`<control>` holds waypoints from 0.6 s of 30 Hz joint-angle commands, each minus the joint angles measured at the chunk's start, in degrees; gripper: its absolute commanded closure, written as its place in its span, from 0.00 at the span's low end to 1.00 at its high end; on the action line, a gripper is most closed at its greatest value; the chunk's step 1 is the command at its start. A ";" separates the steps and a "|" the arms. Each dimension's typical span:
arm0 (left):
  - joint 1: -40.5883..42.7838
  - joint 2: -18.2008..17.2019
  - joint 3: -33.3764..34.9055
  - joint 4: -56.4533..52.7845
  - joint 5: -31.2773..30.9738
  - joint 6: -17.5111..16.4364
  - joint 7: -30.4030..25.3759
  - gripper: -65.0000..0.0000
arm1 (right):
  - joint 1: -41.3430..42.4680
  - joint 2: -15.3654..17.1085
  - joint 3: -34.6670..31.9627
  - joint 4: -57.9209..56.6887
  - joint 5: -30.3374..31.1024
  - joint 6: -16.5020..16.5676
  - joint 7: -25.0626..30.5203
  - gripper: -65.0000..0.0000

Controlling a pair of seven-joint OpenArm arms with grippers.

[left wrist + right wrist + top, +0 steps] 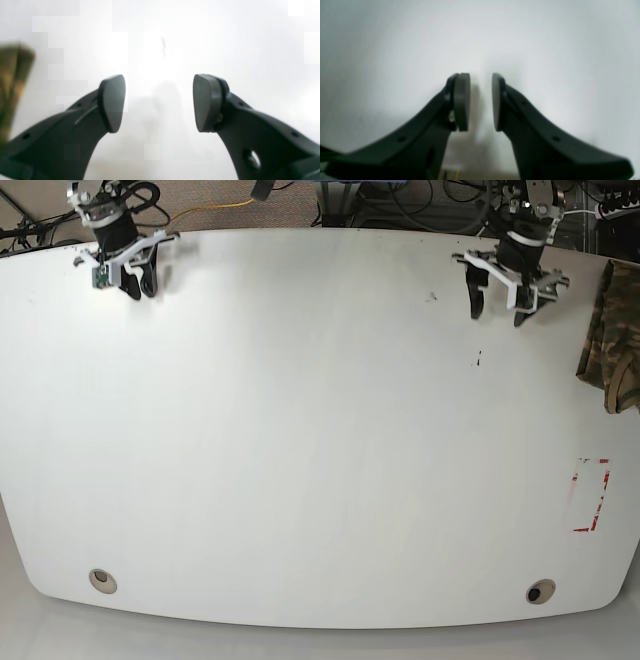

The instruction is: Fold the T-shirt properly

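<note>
Left gripper (pixel 498 308) at 1 o'clock on table (pixel 300 430), jaws spread wide, nothing between pads (pixel 112 102). Right gripper (pixel 137 283) at 11 o'clock, jaws set with a narrow gap, also empty; pads (pixel 462 100) parallel and not touching. Both hanging over bare white tabletop. T-shirt (pixel 612 335) bunched at 3 o'clock edge of table, partly cut off by frame, just beside left gripper but apart from it. Red rectangle outline (pixel 590 495) marked at 4 o'clock. Two round holes (pixel 102 580) near front edge.
</note>
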 commanded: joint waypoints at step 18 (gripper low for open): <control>26.93 1.70 0.27 -5.29 -0.73 -0.38 -0.68 0.59 | -24.52 -5.14 -4.50 -5.79 8.54 0.19 3.18 0.79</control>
